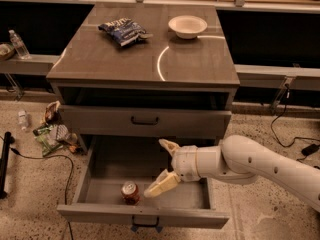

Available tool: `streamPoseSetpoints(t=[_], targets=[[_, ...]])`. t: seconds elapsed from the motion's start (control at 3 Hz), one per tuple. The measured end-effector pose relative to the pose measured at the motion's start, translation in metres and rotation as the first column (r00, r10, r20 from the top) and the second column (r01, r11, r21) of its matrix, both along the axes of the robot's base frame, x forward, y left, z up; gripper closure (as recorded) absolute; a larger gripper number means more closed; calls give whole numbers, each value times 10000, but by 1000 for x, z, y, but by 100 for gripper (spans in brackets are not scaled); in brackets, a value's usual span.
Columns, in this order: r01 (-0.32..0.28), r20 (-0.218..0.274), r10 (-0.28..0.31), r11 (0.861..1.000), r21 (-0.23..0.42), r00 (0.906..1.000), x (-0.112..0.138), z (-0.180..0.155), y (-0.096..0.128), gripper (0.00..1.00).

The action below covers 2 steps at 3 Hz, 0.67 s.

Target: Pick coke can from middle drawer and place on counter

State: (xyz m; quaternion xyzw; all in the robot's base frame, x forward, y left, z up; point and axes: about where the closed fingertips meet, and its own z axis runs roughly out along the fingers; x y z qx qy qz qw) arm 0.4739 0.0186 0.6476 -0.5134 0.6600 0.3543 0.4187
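The claw (154, 168) hangs inside the open drawer (84, 178), its two fingers spread wide and gripping nothing. The lower fingertip is just beside the can (130, 193), which stands upright near the drawer's front wall. This looks like the reach-in step, with the grasp not yet made. Next, the claw should shift left and lower until its fingers straddle the can, then close. The table (100, 64) above holds a bag (122, 30) and a bowl (187, 26).
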Motion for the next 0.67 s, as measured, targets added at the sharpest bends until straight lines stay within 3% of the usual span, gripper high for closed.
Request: streamPoseSetpoints(t=[0.67], targets=[[49, -376, -19, 9967, 811, 9993, 25, -78, 11, 0]])
